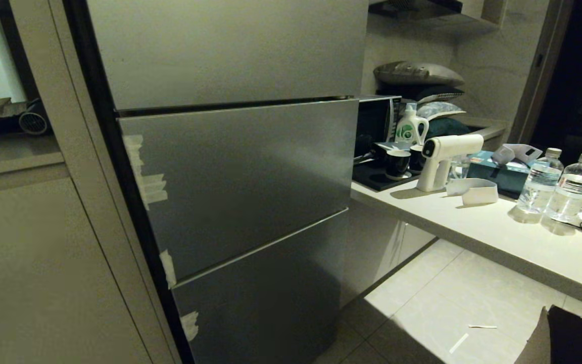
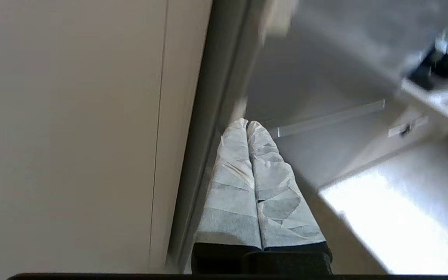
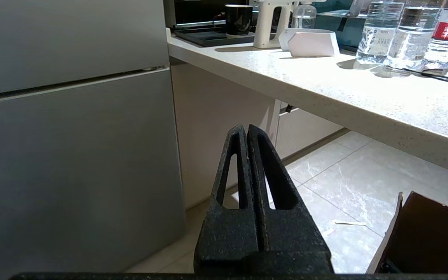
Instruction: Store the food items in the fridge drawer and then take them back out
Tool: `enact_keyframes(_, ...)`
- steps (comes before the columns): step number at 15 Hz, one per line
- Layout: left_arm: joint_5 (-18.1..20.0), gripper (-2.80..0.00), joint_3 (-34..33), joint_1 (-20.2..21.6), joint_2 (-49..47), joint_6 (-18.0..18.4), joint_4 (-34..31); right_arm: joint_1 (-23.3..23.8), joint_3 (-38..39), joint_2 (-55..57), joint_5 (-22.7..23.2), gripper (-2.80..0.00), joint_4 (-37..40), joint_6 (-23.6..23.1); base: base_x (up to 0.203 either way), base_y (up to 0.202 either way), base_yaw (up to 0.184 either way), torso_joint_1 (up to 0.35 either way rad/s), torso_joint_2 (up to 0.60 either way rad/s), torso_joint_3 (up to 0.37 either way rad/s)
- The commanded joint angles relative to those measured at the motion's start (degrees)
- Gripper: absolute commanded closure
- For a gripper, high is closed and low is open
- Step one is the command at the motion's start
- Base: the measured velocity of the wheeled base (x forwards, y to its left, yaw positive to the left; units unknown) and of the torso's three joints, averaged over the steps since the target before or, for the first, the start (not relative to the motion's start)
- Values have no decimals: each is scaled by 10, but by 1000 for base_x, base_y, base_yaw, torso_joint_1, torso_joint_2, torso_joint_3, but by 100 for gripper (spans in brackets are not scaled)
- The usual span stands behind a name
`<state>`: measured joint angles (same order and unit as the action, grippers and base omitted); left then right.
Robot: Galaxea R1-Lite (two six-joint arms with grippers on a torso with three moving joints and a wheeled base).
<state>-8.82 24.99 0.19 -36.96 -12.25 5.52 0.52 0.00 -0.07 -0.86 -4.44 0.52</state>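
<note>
fridge drawer closed; left gripper pinched beside it

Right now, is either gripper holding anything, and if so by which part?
Nothing is held. The left gripper has its taped fingers pressed together, empty, near the fridge's edge. The right gripper is shut on nothing, beside the fridge.

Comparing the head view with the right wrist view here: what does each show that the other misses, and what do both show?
Only the head view shows the fridge drawer whole and shut, white tape scraps on its edge, the top door above, and a detergent bottle.

Only the right wrist view shows the right tool, shut and empty, at about counter height.

Both show the counter, the white spray gun, the water bottles and the lowest grey panel. Neither shows the food items.
</note>
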Motion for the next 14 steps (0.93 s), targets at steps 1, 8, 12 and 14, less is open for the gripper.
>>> enact_keyframes(1,-3,0,38,1,-99,-3,22,0,15,0,0,0,-1,2,0,0,0,0,0,0)
enact_keyframes(8,107,0,80,10,-280,-2,179,0,15,1,0,0,-1,2,0,0,0,0,0,0)
enact_keyframes(12,228,0,106,80,-398,13,309,0,15,1,0,0,-1,2,0,0,0,0,0,0)
enact_keyframes(14,266,0,121,120,-439,26,344,0,15,1,0,0,-1,2,0,0,0,0,0,0)
